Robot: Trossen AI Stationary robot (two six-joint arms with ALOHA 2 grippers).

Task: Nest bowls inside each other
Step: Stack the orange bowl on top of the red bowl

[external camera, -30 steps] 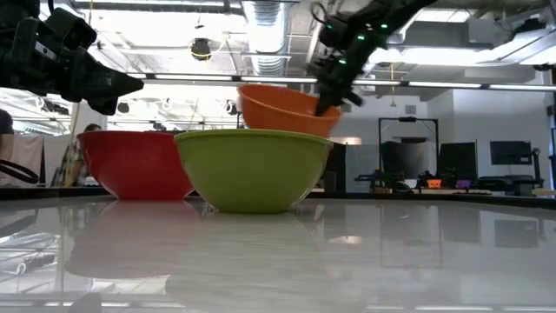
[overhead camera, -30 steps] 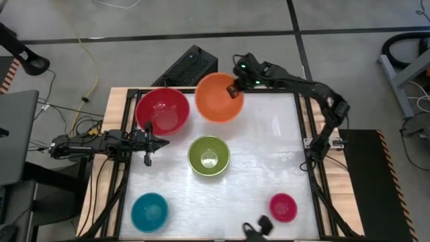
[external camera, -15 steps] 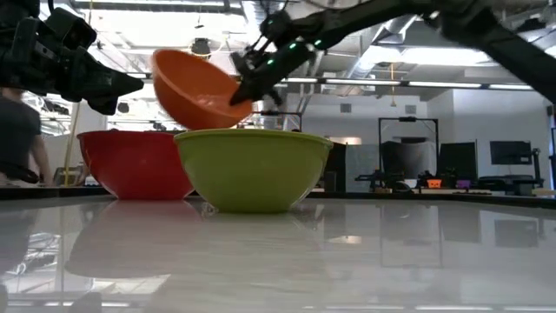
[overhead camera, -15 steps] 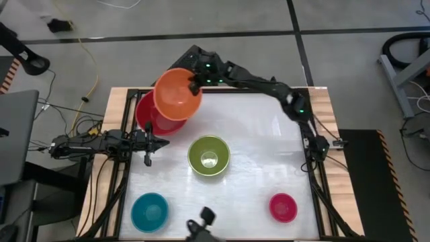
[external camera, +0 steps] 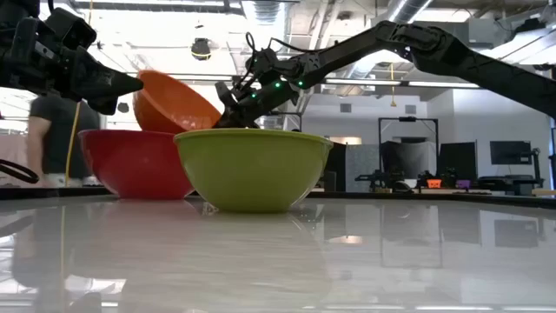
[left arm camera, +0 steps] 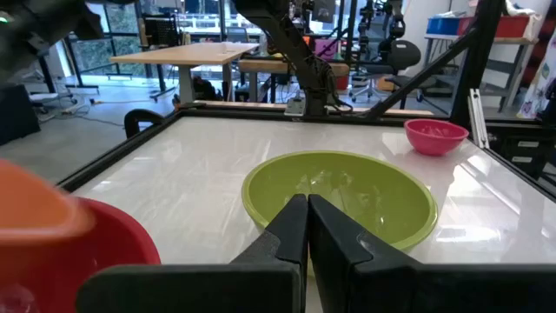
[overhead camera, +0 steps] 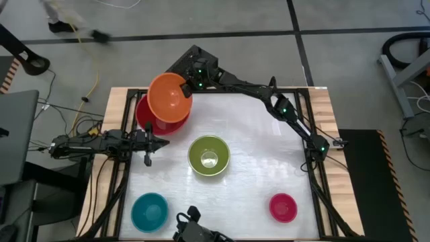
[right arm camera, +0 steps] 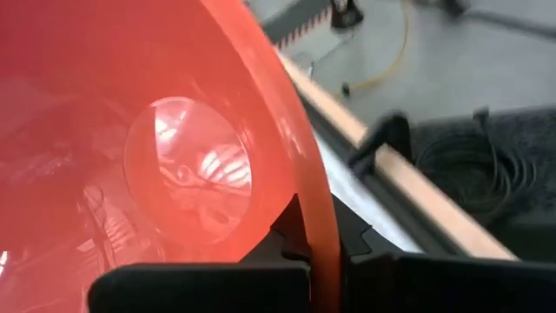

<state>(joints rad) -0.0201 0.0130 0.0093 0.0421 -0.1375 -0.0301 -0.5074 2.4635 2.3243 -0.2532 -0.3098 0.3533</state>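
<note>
My right gripper (overhead camera: 190, 85) is shut on the orange bowl (overhead camera: 168, 98), which hangs tilted over the red bowl (overhead camera: 149, 122) at the table's far left. In the low view the orange bowl (external camera: 169, 100) dips to the red bowl's rim (external camera: 130, 133); whether they touch I cannot tell. The lime green bowl (overhead camera: 209, 155) stands on its base mid-table, the teal bowl (overhead camera: 149, 210) near left, the magenta bowl (overhead camera: 283, 207) near right. My left gripper (overhead camera: 163, 142) waits shut at the left edge, pointing level at the green bowl (left arm camera: 347, 196). My right gripper pinches the orange bowl's rim (right arm camera: 314, 228) on its far right side, one finger inside the bowl and one outside. The fingers come slanting down from the table's far right. The bowl is tilted, its lower part over the red bowl's opening.
A black keyboard-like thing (overhead camera: 190, 62) lies on the floor just past the far edge. A person (external camera: 54, 130) stands behind the table at the left in the low view. Bare white tabletop (overhead camera: 269, 148) lies right of the green bowl.
My right gripper has carried the orange bowl from the far middle toward the table's left edge and down, until it hangs over the red bowl. The bowl has tipped further on the way. The gripper has stayed shut on it.
</note>
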